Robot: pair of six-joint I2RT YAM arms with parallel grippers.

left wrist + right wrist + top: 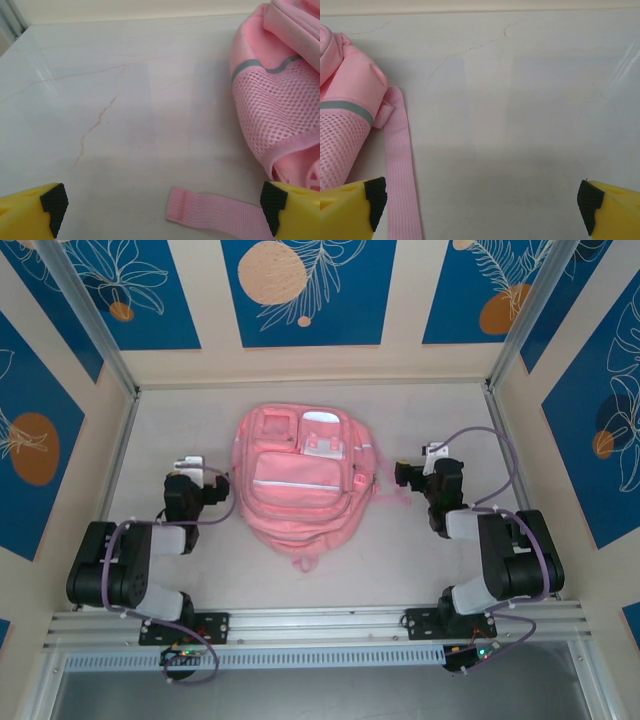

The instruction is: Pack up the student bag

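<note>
Evidently the student bag is soft, floppy (probably light); pinch its strap; left gripper and right gripper gape empty.

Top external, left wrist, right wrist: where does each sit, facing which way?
Top external: above and behind, looking down on the table, student bag, left arm, right arm.
Left wrist: on the open left hand, fingertips at bottom, facing across the table; bag at right.
Right wrist: on the open right hand, fingertips at bottom, facing across the table; bag at left.
All three share the bag.
</note>
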